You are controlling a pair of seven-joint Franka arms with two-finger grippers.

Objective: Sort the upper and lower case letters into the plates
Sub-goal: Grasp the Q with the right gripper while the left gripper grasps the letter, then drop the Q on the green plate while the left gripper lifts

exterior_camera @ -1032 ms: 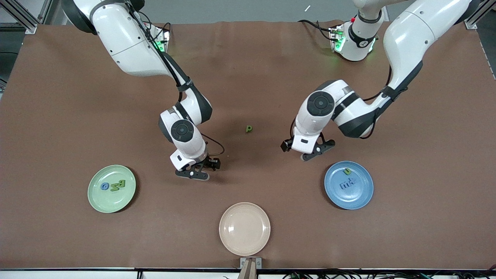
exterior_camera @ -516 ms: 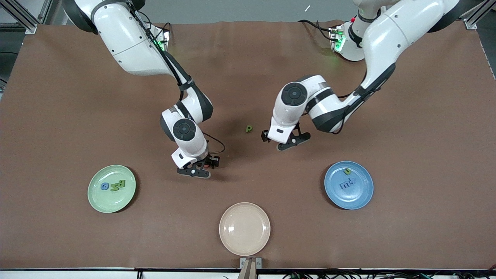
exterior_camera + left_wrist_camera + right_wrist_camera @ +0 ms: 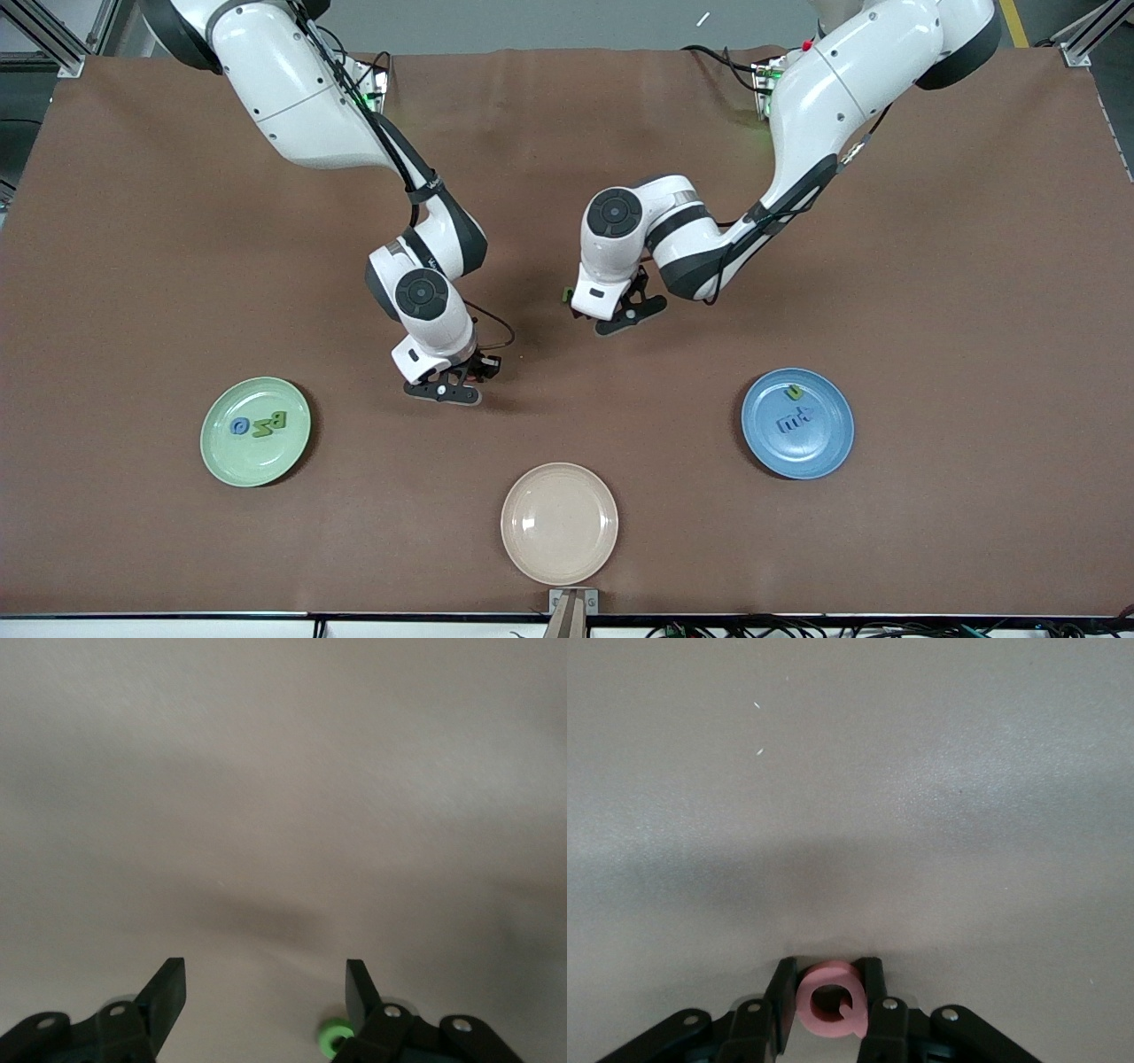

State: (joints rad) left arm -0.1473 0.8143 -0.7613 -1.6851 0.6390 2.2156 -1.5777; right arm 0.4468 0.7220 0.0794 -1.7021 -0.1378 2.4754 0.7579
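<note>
Three toy letters (image 3: 260, 425) in pale green round plate (image 3: 216, 461) toward right arm's end; three more (image 3: 795, 411) in blue round plate (image 3: 831, 454) toward left arm's end; cream-beige round plate (image 3: 559, 523) between, nearest front camera.

The readable signs here are the toy letters themselves. On the pale green plate (image 3: 217, 461) lie three letters: a blue O (image 3: 239, 426), a green Z (image 3: 262, 429) and a green B (image 3: 279, 419). On the blue plate (image 3: 824, 456) lie two blue letters that read as m (image 3: 787, 423) and t (image 3: 804, 415), and one green letter (image 3: 794, 391) which I cannot read for sure. In the right wrist view a pink letter Q (image 3: 830, 1002) sits between the fingers (image 3: 782, 1010) of the right gripper (image 3: 828, 1005). In the left wrist view a green letter (image 3: 334, 1035) shows only in part and cannot be read. No other text can be read.
</note>
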